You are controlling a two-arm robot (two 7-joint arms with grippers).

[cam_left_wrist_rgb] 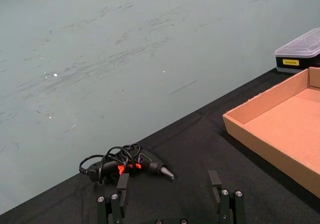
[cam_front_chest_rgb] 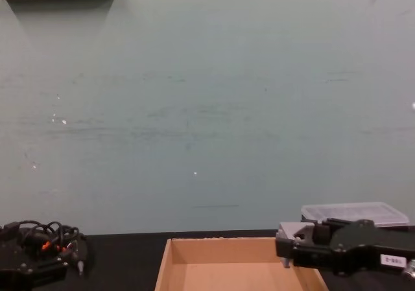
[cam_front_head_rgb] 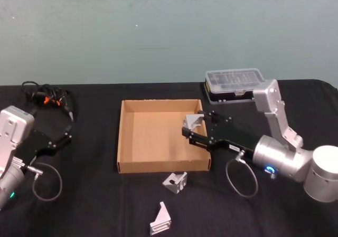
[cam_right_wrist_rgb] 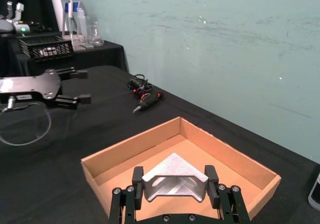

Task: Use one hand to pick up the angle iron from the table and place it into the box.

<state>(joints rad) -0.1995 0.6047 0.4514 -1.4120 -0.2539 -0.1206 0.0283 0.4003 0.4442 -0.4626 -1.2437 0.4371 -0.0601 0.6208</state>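
My right gripper (cam_front_head_rgb: 191, 125) is shut on a silver angle iron (cam_front_head_rgb: 192, 122) and holds it over the right side of the brown cardboard box (cam_front_head_rgb: 127, 142). In the right wrist view the angle iron (cam_right_wrist_rgb: 174, 183) sits clamped between the black fingers (cam_right_wrist_rgb: 138, 178), above the box (cam_right_wrist_rgb: 125, 146). The chest view shows the right gripper (cam_front_chest_rgb: 288, 245) with the angle iron (cam_front_chest_rgb: 293, 229) just above the box's right wall (cam_front_chest_rgb: 305, 265). Two more angle irons (cam_front_head_rgb: 175, 182) (cam_front_head_rgb: 160, 219) lie on the black table (cam_front_head_rgb: 95, 195) in front of the box. My left gripper (cam_front_head_rgb: 67, 131) rests open at the left.
A clear-lidded black organiser case (cam_front_head_rgb: 233, 85) stands behind the right arm. A black tool with coiled cable and orange marks (cam_front_head_rgb: 47, 98) lies at the back left, also behind the left gripper (cam_left_wrist_rgb: 170, 186). A teal wall runs behind the table.
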